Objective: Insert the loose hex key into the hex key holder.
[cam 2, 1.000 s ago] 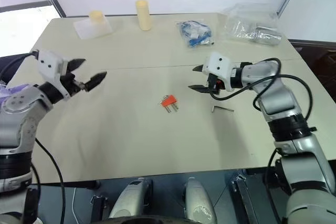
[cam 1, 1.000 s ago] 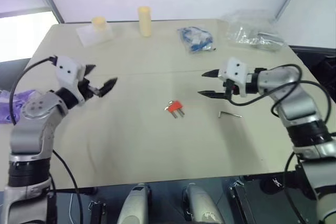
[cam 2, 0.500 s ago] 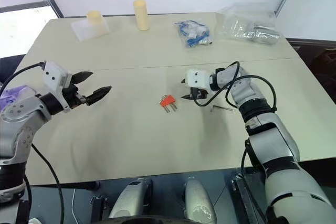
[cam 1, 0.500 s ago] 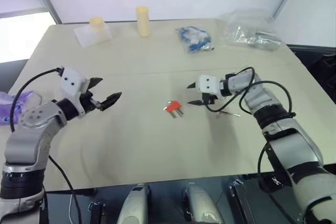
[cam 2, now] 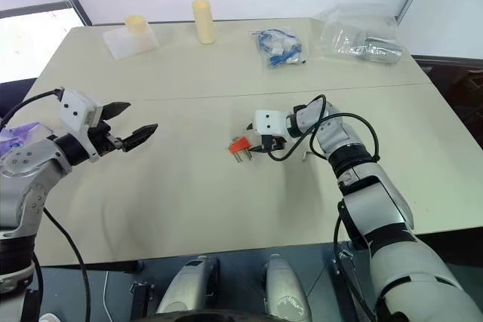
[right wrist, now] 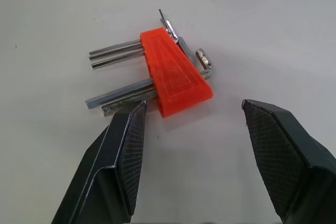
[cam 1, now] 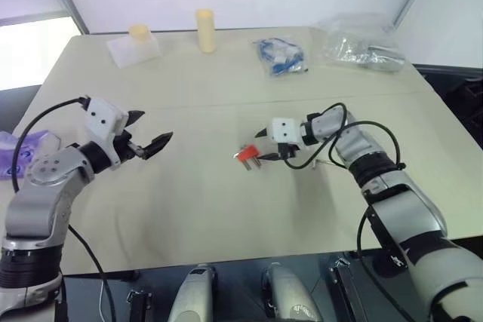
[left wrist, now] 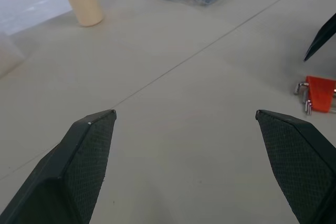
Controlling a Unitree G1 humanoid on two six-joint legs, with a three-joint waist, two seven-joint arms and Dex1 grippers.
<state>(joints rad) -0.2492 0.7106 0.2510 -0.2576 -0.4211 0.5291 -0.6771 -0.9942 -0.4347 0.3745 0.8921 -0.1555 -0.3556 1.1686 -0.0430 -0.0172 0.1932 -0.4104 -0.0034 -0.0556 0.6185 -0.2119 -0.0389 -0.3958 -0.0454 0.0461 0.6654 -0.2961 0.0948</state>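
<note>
Right claw parted over the red hex key holder, nothing grasped.

The hex key holder (cam 1: 247, 154) lies near the middle of the surface (cam 1: 189, 201), silver keys sticking out of it. The right claw (cam 1: 266, 145) hangs just at its 3 o'clock, fingers spread either side of the block without gripping it. The loose hex key (cam 1: 326, 162) lies flat further out at 3 o'clock, partly behind the right arm. The left claw (cam 1: 148, 131) hovers released, well apart at 9 o'clock.

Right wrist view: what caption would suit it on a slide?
Open right gripper poised over the red hex key holder lying on the table.
</note>
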